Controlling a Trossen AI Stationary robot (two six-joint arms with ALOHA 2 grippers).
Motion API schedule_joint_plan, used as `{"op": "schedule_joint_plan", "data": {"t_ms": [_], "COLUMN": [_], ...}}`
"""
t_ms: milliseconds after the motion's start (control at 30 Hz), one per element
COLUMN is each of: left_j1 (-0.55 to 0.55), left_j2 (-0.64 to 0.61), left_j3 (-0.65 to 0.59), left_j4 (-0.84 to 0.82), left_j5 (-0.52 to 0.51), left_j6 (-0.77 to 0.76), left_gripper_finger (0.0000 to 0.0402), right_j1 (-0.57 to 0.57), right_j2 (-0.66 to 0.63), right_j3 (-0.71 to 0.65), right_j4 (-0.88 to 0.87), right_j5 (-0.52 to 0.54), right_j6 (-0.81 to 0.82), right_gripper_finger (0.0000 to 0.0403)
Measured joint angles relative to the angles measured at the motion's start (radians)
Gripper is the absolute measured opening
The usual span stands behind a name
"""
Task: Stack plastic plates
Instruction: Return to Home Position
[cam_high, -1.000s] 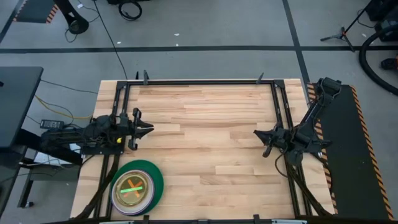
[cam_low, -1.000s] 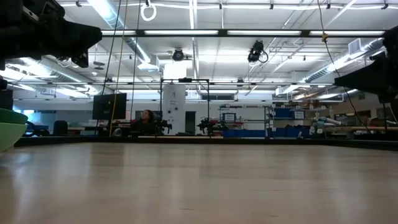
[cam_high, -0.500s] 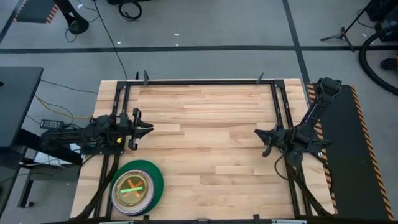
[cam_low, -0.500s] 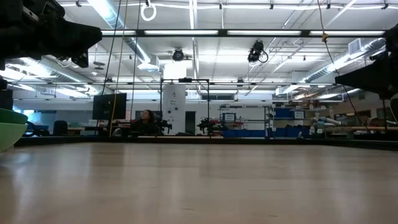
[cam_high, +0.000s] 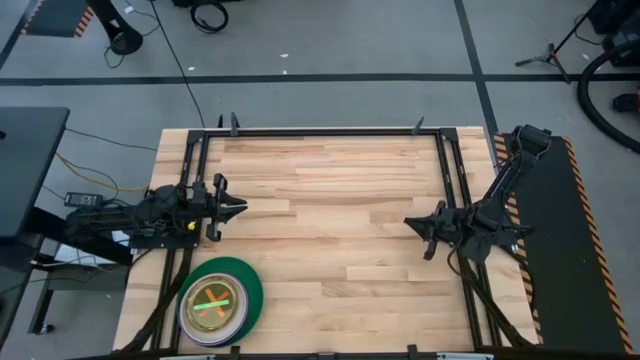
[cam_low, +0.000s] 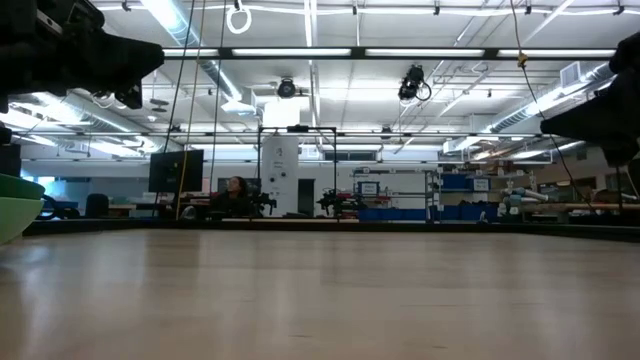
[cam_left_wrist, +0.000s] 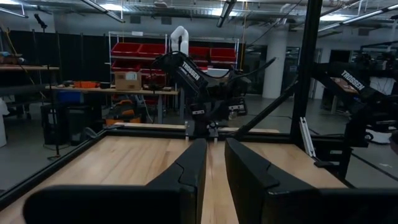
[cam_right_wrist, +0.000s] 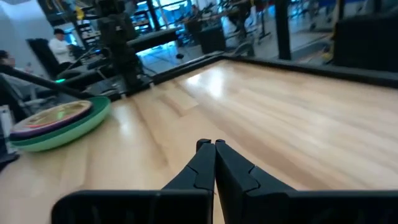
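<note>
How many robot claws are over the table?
2. The dark two-finger left gripper hangs by the wooden table's left edge, apart from the stack of round plastic plates, fingers slightly apart. The dark two-finger right gripper hangs near the right edge, fingers shut. None seem hidden.

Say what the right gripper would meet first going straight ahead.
Bare table ahead of the right gripper; its line seems to pass beside the left gripper, clear of the plates, though depth is unclear.

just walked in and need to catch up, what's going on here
Nothing is being handled right now. The plates sit in one stack, a large green one underneath, near the table corner on the left arm's side. The left tool, slightly open, and the right tool, shut, hang empty at opposite sides.
</note>
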Motion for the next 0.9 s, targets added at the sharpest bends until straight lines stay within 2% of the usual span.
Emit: {"op": "schedule_joint_plan", "data": {"t_ms": [267,467,600,733,800,900], "left_j1": [0.000,0.000,0.000,0.000,0.000,0.000], "left_j2": [0.000,0.000,0.000,0.000,0.000,0.000], "left_j3": [0.000,0.000,0.000,0.000,0.000,0.000], "left_j4": [0.000,0.009,0.023,0.022,0.023,0.023], "left_j5": [0.000,0.000,0.000,0.000,0.000,0.000], "left_j6": [0.000,0.000,-0.006,-0.034,-0.050,-0.053], "left_gripper_finger": [0.0066,0.0066,0.0066,0.0066,0.0066,0.0066], "right_j1": [-0.002,0.006,0.021,0.029,0.029,0.029], "right_j2": [0.000,0.031,0.070,0.095,0.096,0.095], "right_j3": [0.000,0.000,0.000,0.000,0.000,0.000], "right_j4": [0.022,0.028,0.035,0.046,0.097,0.256], "right_j5": [-0.117,-0.261,-0.274,-0.239,-0.230,-0.258], "right_j6": [-0.002,-0.022,-0.037,-0.038,-0.059,-0.178], "right_gripper_finger": [0.0009,0.0007,0.0007,0.0007,0.0008,0.0008]}}
